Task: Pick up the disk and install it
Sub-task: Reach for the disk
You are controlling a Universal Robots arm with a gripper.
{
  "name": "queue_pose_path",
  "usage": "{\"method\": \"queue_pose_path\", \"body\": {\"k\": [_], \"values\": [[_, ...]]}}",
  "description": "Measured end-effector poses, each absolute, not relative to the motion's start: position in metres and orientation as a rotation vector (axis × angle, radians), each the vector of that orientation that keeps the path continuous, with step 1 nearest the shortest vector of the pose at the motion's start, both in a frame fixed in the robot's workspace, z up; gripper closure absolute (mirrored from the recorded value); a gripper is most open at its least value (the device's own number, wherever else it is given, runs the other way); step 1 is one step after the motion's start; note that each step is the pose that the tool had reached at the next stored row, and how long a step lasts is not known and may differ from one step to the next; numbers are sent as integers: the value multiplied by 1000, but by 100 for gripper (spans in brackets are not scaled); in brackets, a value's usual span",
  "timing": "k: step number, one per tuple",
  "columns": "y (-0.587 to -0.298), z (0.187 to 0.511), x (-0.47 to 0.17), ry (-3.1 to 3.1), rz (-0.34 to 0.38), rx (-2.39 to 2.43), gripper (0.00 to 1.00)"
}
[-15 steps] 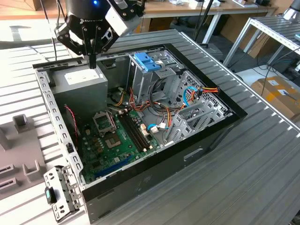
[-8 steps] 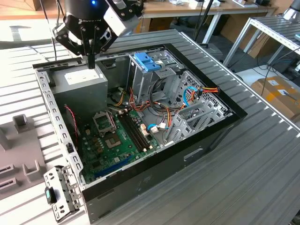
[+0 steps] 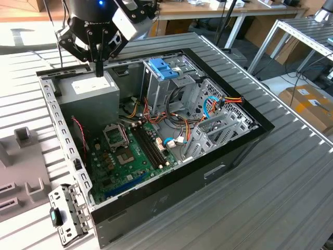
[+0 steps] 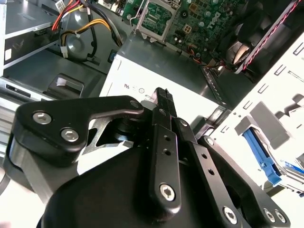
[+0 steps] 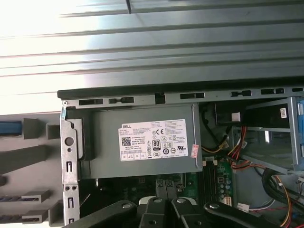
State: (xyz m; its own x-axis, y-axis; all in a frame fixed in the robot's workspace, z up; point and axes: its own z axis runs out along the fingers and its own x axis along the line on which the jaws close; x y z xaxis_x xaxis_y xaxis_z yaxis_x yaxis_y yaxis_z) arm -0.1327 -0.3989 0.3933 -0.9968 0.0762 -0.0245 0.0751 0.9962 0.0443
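My gripper (image 3: 99,69) hangs just above the grey power supply box (image 3: 91,94) at the far left corner of the open computer case (image 3: 171,182). Its fingers are shut with nothing between them, as both wrist views show (image 4: 162,93) (image 5: 166,186). Of the disk, a bright blue rail (image 4: 260,151) shows on the pale fixture outside the case, with its end (image 5: 9,127) beside a grey block in the first wrist view. The disk's dark body is hidden. The gripper is apart from it, over the box's white label (image 5: 153,140).
A paler blue slotted tray (image 3: 164,67) tops the metal drive cage (image 3: 171,88) at the case's back. The green motherboard (image 3: 130,156) and loose cables (image 3: 218,101) fill the case floor. A grey fixture (image 3: 21,166) lies at the exterior view's left. Cardboard boxes (image 3: 312,104) stand at the right.
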Motion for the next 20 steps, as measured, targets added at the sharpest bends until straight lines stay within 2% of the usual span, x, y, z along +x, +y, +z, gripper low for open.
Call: {"method": "queue_pose_path", "body": {"k": [20], "values": [[-399,393,-139,3112,68,118,89]]}}
